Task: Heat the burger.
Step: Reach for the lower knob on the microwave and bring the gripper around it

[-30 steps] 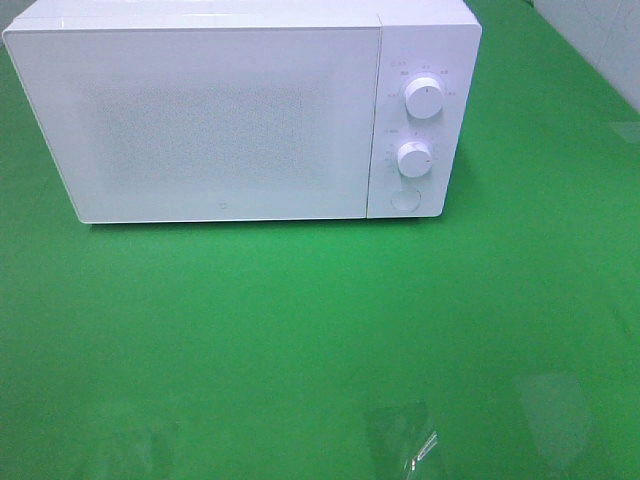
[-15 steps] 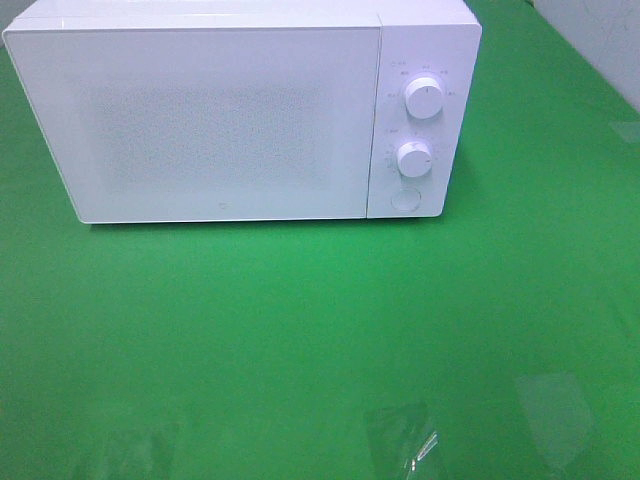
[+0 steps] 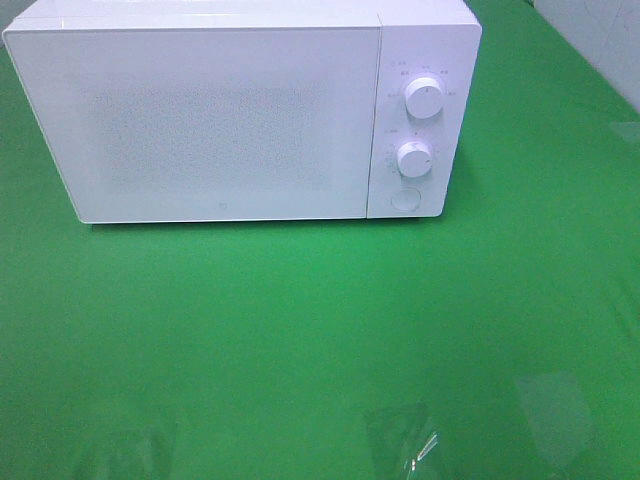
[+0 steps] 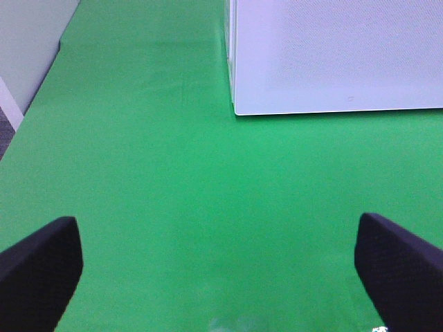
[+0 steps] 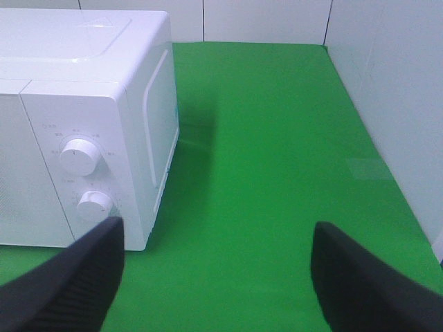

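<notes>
The burger is out of view in every frame. A white microwave (image 3: pixel 240 110) stands at the back of the green table with its door shut; its front corner shows in the left wrist view (image 4: pixel 332 55) and its knob panel in the right wrist view (image 5: pixel 83 166). My left gripper (image 4: pixel 221 277) is open above bare green cloth, well short of the microwave's front, with nothing between its dark fingers (image 4: pixel 38 266). My right gripper (image 5: pixel 218 283) is open too and empty, hovering off the microwave's right side. Neither arm appears in the exterior high view.
Two round knobs (image 3: pixel 424 97) (image 3: pixel 413 157) and a round button (image 3: pixel 404 198) sit on the microwave's right panel. White walls (image 5: pixel 387 83) border the table on the right and back. Green cloth (image 3: pixel 300 330) spreads in front of the microwave.
</notes>
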Robot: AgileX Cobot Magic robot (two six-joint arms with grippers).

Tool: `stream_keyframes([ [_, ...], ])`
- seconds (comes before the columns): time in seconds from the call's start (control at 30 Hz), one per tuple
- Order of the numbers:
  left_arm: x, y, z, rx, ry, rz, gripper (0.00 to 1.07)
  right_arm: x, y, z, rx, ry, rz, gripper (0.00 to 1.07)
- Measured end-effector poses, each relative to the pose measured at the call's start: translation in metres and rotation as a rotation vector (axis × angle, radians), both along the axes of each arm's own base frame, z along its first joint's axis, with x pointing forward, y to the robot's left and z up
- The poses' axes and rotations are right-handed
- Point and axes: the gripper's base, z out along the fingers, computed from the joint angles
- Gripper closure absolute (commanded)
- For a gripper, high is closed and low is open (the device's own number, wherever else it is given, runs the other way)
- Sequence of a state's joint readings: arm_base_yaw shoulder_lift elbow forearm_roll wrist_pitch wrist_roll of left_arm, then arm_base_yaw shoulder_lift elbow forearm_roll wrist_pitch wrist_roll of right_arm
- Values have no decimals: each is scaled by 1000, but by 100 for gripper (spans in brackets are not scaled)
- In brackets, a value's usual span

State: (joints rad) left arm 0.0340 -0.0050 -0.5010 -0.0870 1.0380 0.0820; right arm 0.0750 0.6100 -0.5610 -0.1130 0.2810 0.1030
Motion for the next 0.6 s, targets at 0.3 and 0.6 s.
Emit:
stream_keyframes([
  [0.3,0,0,0,0,0,0,6,41,5,-9,2,-33,25,29],
  [0.6,0,0,0,0,0,0,6,90,11,-38,7,-4,49,31],
])
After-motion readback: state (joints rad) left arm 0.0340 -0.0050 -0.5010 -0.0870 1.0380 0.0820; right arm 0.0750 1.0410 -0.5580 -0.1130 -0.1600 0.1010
